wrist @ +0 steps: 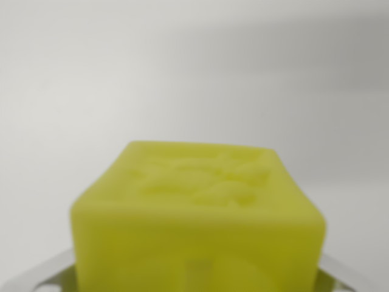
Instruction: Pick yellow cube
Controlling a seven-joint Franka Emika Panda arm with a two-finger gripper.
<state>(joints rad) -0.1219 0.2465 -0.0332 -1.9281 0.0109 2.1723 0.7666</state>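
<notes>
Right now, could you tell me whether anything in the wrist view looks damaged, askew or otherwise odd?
Nothing stands out. The yellow cube looks whole, with an embossed top face, though it is too blurred to check finely. Behind it is plain white surface.

Plain pale bench [182, 67] fills the far view, blurred, with a soft grey shadow [292, 42] banding across its right.

**Yellow cube against pale grey**

The cube [197, 225] is a bright yellow-green all over, blurred by closeness. Its top face carries a raised relief pattern in the same yellow, too soft to read. Behind the cube the background is plain pale grey-white. Below the cube, at both lower corners, sit light silvery-grey metal pieces [36, 277].
</notes>
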